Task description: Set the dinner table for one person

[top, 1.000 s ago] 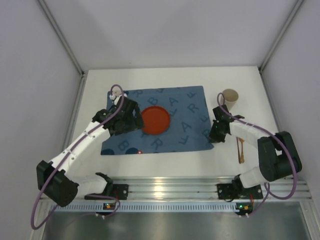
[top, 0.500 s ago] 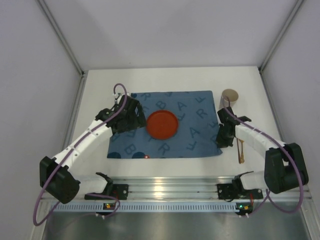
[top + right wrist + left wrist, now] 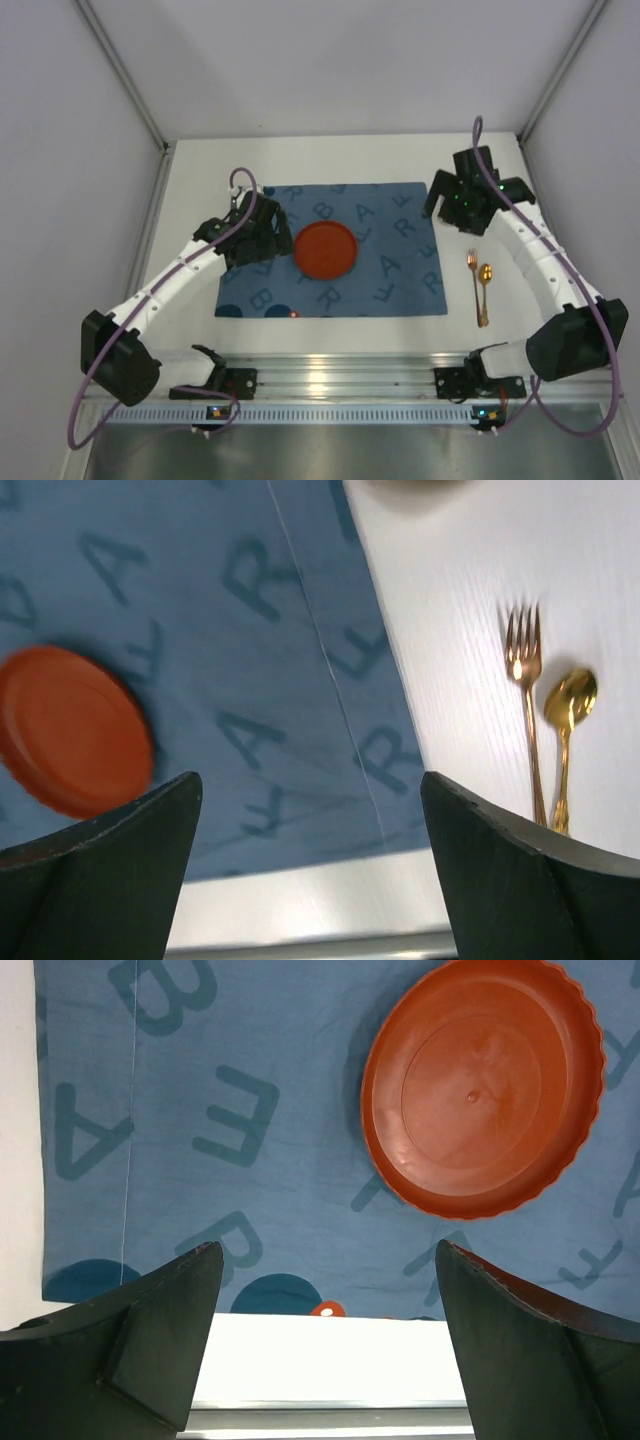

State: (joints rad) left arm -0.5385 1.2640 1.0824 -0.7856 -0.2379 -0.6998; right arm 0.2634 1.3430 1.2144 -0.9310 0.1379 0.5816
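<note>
The white dinner table (image 3: 330, 160) carries a blue letter-printed placemat (image 3: 370, 270), lying flat. A red plate (image 3: 325, 250) rests near the mat's middle. A gold fork (image 3: 472, 264) and gold spoon (image 3: 484, 278) lie side by side on the bare table just right of the mat. My left gripper (image 3: 245, 250) hovers open over the mat's left part, beside the plate (image 3: 480, 1085), holding nothing. My right gripper (image 3: 475, 205) hangs open above the mat's far right corner, empty. From there the mat's right edge (image 3: 330, 690), the fork (image 3: 525, 680) and the spoon (image 3: 568, 705) show below.
White walls close the table on the left, back and right. An aluminium rail (image 3: 330, 375) with both arm bases runs along the near edge. Bare table lies behind the mat and along its left side.
The placemat and plate slid right and the mat now lies flat. My right gripper opened, let go of the mat's right edge and swung up to the far right, covering the cup.
</note>
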